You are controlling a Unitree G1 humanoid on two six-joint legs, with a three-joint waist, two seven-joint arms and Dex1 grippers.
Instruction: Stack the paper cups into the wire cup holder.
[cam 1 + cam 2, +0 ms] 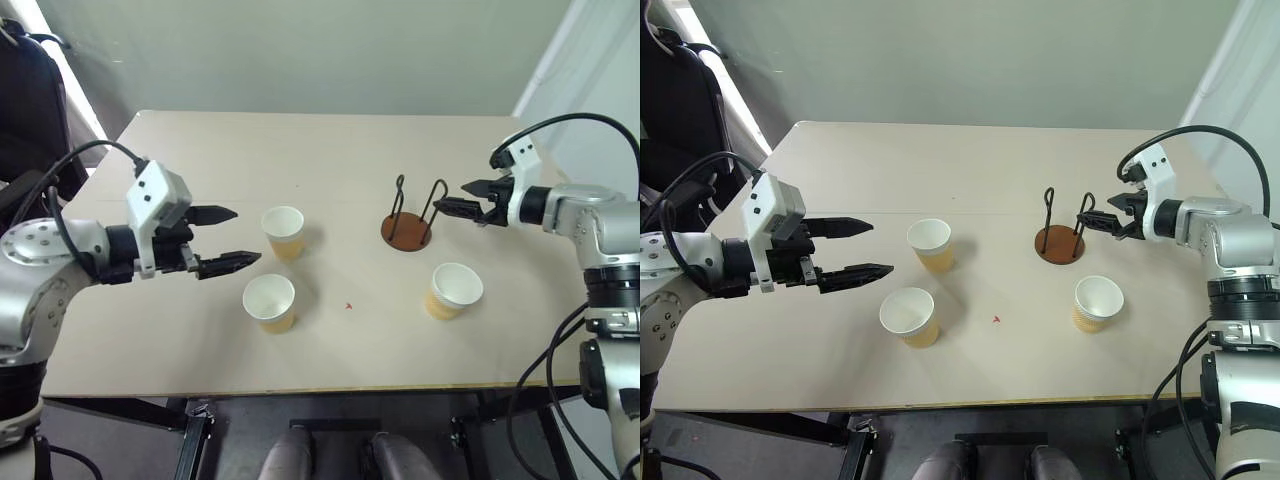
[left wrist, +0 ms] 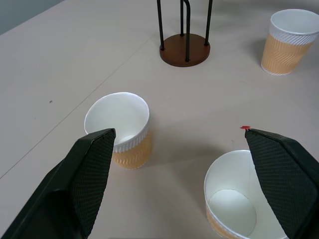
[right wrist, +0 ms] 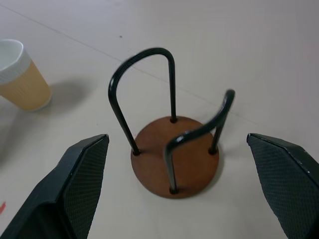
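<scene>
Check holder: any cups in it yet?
Empty. The wire cup holder shows a bare base; all three paper cups stand on the table.

You have three tan-sleeved paper cups upright on the tabletop (image 1: pixel 330 140): two (image 1: pixel 283 232) (image 1: pixel 270 302) close together at left, one (image 1: pixel 452 290) near the empty wire cup holder (image 1: pixel 407 226), which stands upright at right.

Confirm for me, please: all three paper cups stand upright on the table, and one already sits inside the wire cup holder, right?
Not quite. The wire cup holder is empty, as the right wrist view shows. All three paper cups stand upright on the table.
</scene>
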